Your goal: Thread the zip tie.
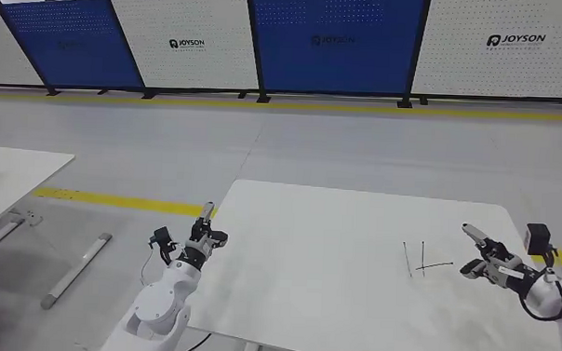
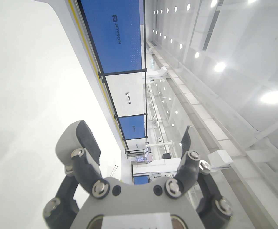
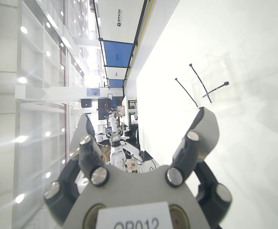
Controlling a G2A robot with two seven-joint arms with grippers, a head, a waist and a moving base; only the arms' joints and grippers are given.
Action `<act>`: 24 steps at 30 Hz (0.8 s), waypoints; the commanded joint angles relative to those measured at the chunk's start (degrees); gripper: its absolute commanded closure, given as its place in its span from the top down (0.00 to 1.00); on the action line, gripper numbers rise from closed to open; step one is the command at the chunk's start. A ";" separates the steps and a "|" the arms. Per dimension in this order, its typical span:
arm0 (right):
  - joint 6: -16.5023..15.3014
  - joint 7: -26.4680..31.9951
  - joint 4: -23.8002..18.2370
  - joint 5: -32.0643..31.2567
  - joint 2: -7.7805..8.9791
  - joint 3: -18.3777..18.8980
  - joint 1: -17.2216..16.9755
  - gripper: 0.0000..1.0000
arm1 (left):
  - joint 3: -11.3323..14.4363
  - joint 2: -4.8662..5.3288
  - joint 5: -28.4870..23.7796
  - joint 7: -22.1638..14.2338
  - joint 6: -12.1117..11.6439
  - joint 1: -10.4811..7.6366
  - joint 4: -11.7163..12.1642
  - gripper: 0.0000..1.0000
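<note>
The right gripper, jaws spread wide, sits partly over a white bench. Just beyond it lie three black zip ties on the bench — two crossed, the third beside them, apparently not touching. Blue and white partition panels stand farther off.

You have three thin black plastic zip ties; two grey metal two-fingered grippers, the left gripper and the right gripper; two white flat-topped tables, the near table and a side table; behind them, two blue perforated panels and three white perforated panels.
</note>
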 commanded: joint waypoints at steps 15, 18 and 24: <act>-7.64 0.65 8.66 6.95 0.21 2.14 -0.07 1.00 | 0.00 0.00 0.00 0.00 0.00 0.00 0.00 1.00; -5.18 4.27 12.87 5.79 0.46 0.28 2.98 1.00 | 0.00 0.00 0.00 0.00 0.00 0.00 0.00 1.00; -2.18 8.13 19.52 -0.22 0.90 -3.84 10.78 1.00 | 0.00 0.00 0.00 0.00 0.00 0.00 0.00 1.00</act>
